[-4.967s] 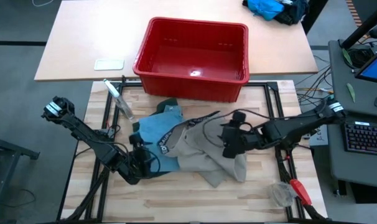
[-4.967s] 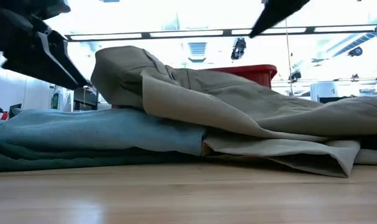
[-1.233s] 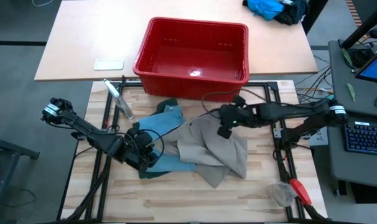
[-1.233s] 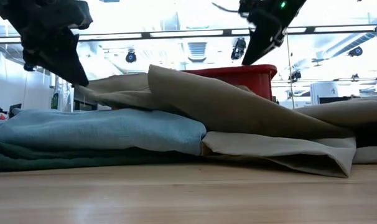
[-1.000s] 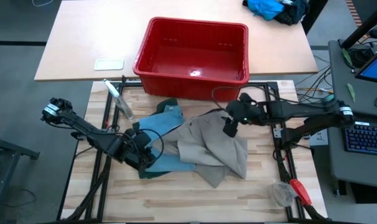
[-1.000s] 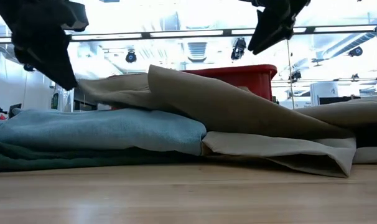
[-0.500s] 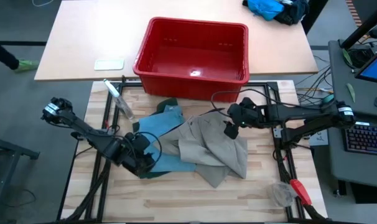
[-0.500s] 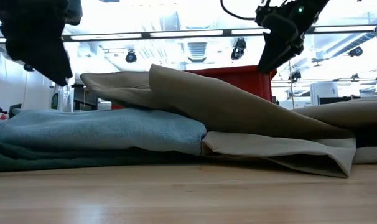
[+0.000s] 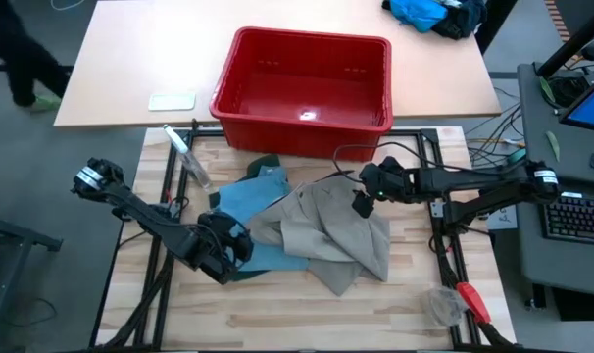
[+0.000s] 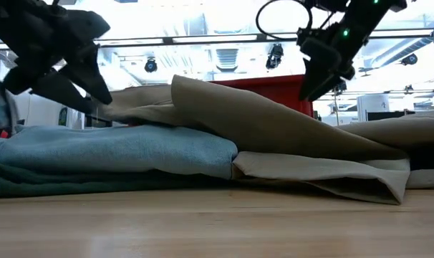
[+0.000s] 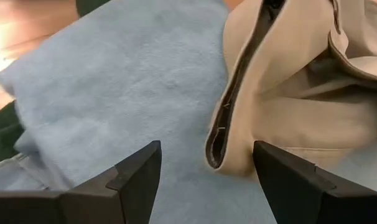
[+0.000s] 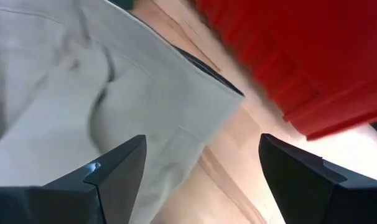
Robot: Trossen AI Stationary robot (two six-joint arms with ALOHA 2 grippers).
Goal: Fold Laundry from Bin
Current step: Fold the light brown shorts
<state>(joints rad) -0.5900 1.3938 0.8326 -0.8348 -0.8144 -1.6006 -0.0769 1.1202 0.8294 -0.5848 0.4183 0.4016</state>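
Observation:
The laundry lies in a heap on the wooden table. A khaki-taupe garment (image 9: 331, 235) rests on a light blue one (image 9: 240, 208), which lies on a dark green piece (image 9: 268, 165). The red bin (image 9: 302, 88) stands behind the heap on the far table. My left gripper (image 9: 228, 253) hangs open just above the heap's left side. In its wrist view, the khaki garment's hemmed edge (image 11: 221, 144) lies between its fingers, untouched. My right gripper (image 9: 361, 203) hangs open over the khaki garment's far right part (image 12: 145, 93), clear of it.
A clear plastic item (image 9: 186, 157) lies at the table's far left. A red-handled tool (image 9: 471, 299) and a clear lump lie at the near right. A white card (image 9: 172, 101) and a blue cloth heap (image 9: 424, 14) lie on the far table. A person (image 9: 18, 54) stands at the far left.
My right gripper has come down toward the khaki garment. My left gripper has rolled about its own line. Its fingers now stand closer together. The khaki garment has shifted on the light blue one.

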